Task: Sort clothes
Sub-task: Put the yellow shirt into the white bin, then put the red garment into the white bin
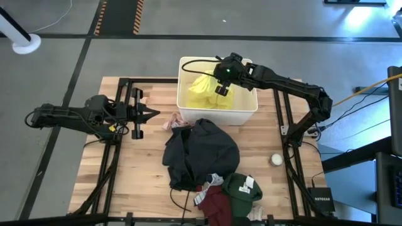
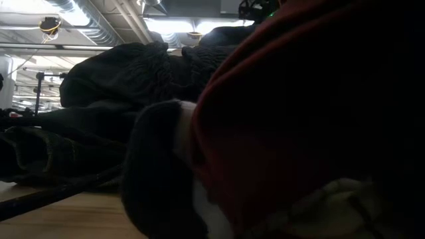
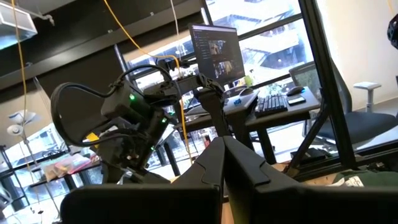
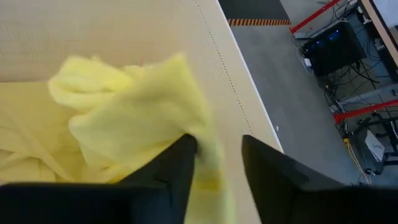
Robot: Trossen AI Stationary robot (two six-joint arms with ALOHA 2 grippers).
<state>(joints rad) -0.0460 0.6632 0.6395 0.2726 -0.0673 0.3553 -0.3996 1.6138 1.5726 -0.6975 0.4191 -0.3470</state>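
Right gripper [image 1: 222, 90] hangs open over yellow garment [image 1: 207, 93], seemingly inside white bin [image 1: 248, 113].

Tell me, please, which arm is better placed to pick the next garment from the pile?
Left: its gripper waits beside the black pile, while the right gripper is over the bin with the yellow garment.

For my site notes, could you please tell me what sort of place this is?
Probably a robotics lab or workshop: a wooden table on a taped concrete floor, a desk with monitor and keyboard, and exposed ceiling ducts.
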